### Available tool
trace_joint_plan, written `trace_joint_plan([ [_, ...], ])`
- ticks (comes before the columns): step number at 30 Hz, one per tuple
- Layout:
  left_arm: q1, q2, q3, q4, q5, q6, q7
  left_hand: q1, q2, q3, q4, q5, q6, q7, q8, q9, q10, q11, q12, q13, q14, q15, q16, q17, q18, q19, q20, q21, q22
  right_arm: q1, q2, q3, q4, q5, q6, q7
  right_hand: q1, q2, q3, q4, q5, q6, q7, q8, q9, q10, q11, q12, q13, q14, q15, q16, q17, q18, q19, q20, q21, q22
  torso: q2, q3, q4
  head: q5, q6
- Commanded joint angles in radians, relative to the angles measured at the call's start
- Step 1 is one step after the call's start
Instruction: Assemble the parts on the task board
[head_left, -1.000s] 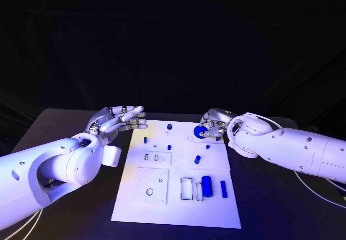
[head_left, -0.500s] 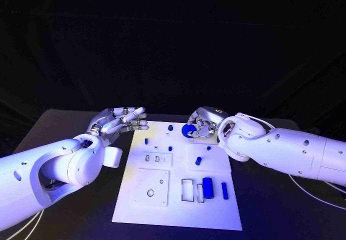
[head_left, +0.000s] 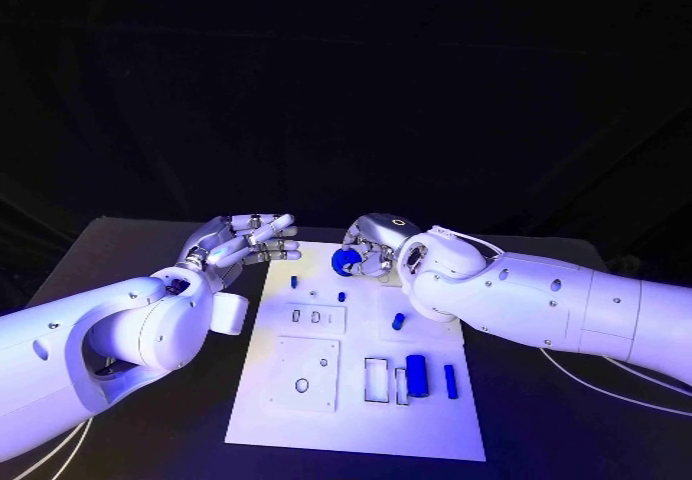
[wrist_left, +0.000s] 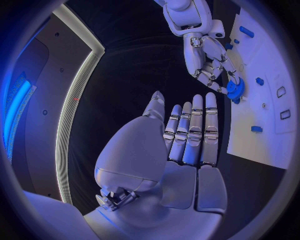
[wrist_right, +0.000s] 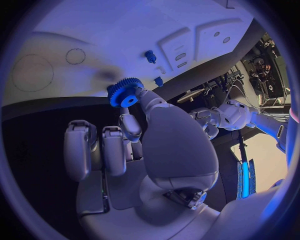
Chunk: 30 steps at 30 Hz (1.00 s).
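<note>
Head view | right robot hand (head_left: 378, 246) pinches blue gear (head_left: 346, 262) over task board (head_left: 361, 420) | left robot hand (head_left: 238, 240) empty, fingers spread

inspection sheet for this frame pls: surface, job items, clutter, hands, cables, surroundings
Surface: black table, the white task board lying in its middle.
Job's things: blue gear held above the board's far end; small blue parts lying on the board.
Clutter: nothing seen.
Hands: right hand pinches the gear; left hand holds nothing, fingers extended, by the board's far left corner.
Cables: pale cables trailing on the table under the right arm.
Surroundings: dark backdrop behind the table.
</note>
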Motion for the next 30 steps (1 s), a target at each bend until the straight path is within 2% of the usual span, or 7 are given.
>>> trace_joint_plan([
  [1, 0.001, 0.004, 0.001, 0.002, 0.001, 0.018, 0.004, 0.002, 0.008, 0.002, -0.004, 0.001, -0.001, 0.005, -0.004, 0.0, -0.001, 0.001, -0.005, 0.001, 0.001, 0.002, -0.004, 0.001, 0.003, -0.006, 0.0, 0.005, 0.001, -0.006, 0.021, -0.002, -0.021, -0.04, 0.006, -0.031, -0.002, 0.002, 0.005, 0.0, 0.005, 0.011, -0.009, 0.004, 0.019, 0.006, -0.001, 0.002, 0.001, 0.078, -0.008, 0.002, 0.127, -0.016, 0.005, -0.003, 0.005, 0.095, 0.0, 0.0009, -0.0006, 0.002, -0.002],
  [6, 0.002, 0.006, 0.001, 0.001, 0.001, 0.018, 0.003, 0.002, 0.008, 0.002, -0.004, 0.001, -0.001, 0.005, -0.004, 0.0, -0.001, 0.001, -0.005, 0.001, 0.001, 0.002, -0.004, 0.001, 0.003, -0.006, 0.0, 0.005, 0.001, -0.011, 0.046, -0.004, -0.042, -0.042, 0.009, -0.033, -0.003, 0.001, 0.006, 0.001, 0.006, 0.011, -0.009, 0.004, 0.019, 0.006, -0.001, 0.002, 0.002, 0.078, -0.008, 0.002, 0.127, -0.016, 0.004, -0.003, 0.005, 0.094, 0.0, 0.001, -0.0026, 0.004, -0.002],
  [17, 0.002, 0.008, 0.001, 0.002, 0.001, 0.017, 0.003, 0.002, 0.008, 0.001, -0.005, 0.0, -0.002, 0.005, -0.005, 0.0, -0.002, 0.002, -0.006, 0.001, 0.0, 0.002, -0.005, 0.001, 0.003, -0.007, 0.0, 0.005, 0.001, -0.015, 0.063, -0.006, -0.046, -0.036, 0.02, -0.025, -0.009, -0.003, 0.008, 0.002, 0.007, 0.011, -0.008, 0.003, 0.019, 0.007, 0.0, 0.003, 0.003, 0.078, -0.008, 0.003, 0.128, -0.017, 0.005, -0.003, 0.006, 0.096, 0.0, 0.0013, -0.0042, 0.005, -0.004],
  [24, 0.002, 0.008, 0.001, 0.002, 0.001, 0.017, 0.002, 0.002, 0.008, 0.001, -0.005, 0.0, -0.002, 0.005, -0.005, 0.0, -0.002, 0.002, -0.006, 0.001, 0.0, 0.002, -0.005, 0.001, 0.003, -0.007, 0.0, 0.005, 0.001, -0.016, 0.072, -0.008, -0.062, -0.035, 0.03, -0.027, -0.011, -0.004, 0.008, 0.003, 0.006, 0.01, -0.007, 0.002, 0.019, 0.006, 0.0, 0.002, 0.002, 0.078, -0.008, 0.003, 0.127, -0.016, 0.005, -0.003, 0.005, 0.096, 0.0, 0.0017, -0.0033, 0.004, -0.003],
  [30, 0.003, 0.008, 0.001, 0.002, 0.001, 0.017, 0.002, 0.002, 0.008, 0.001, -0.005, 0.0, -0.002, 0.005, -0.005, 0.0, -0.002, 0.002, -0.006, 0.001, 0.0, 0.002, -0.005, 0.001, 0.003, -0.007, 0.0, 0.005, 0.001, -0.017, 0.082, -0.01, -0.077, -0.034, 0.036, -0.026, -0.023, -0.014, 0.012, 0.007, 0.001, -0.004, -0.003, -0.008, 0.017, -0.008, 0.004, -0.015, -0.014, 0.077, -0.005, 0.002, 0.126, -0.015, 0.001, -0.002, 0.0, 0.092, 0.0, 0.0017, -0.0026, 0.004, -0.004],
])
